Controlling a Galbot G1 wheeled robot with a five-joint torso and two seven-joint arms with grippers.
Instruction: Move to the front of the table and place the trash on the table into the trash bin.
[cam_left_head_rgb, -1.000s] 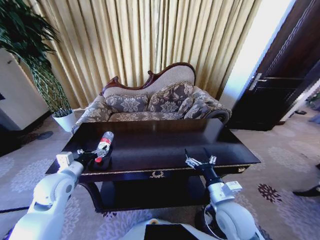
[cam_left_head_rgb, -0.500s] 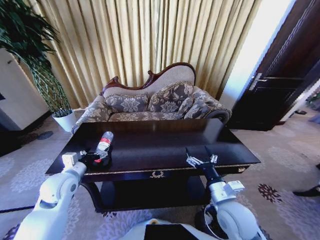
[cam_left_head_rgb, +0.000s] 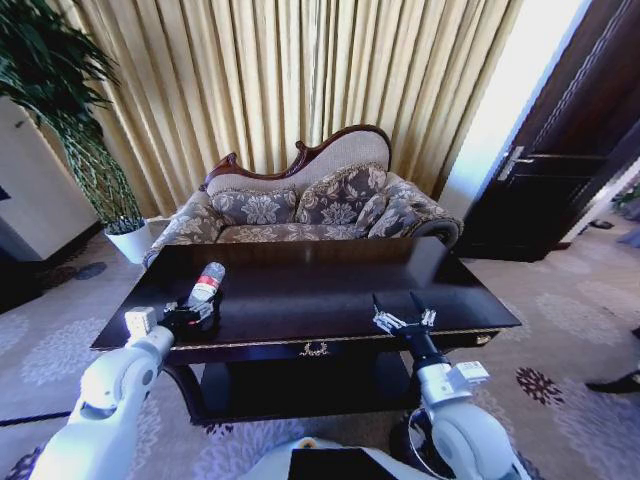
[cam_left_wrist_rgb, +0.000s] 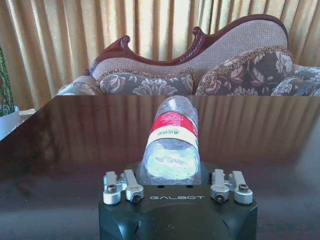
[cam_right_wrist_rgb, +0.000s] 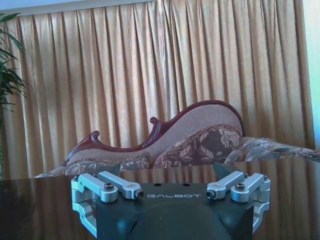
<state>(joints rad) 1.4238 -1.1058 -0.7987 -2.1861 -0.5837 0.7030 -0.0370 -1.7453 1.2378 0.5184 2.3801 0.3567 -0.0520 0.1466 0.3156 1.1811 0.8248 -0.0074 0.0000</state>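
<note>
Bottle (cam_left_wrist_rgb: 172, 145) neck hidden inside left gripper (cam_left_head_rgb: 197, 312); jaws unclear.

**Room Around the Work Area**

A patterned sofa (cam_left_head_rgb: 310, 205) with a carved dark wooden back is sitting at the far side, in front of long golden curtains (cam_left_head_rgb: 300, 80). A leafy green plant (cam_left_head_rgb: 60, 110) in a white pot (cam_left_head_rgb: 130, 240) is standing at the far left. A dark wooden door (cam_left_head_rgb: 570, 150) is standing at the right, and a pale floral carpet (cam_left_head_rgb: 570, 330) is covering the floor.
</note>
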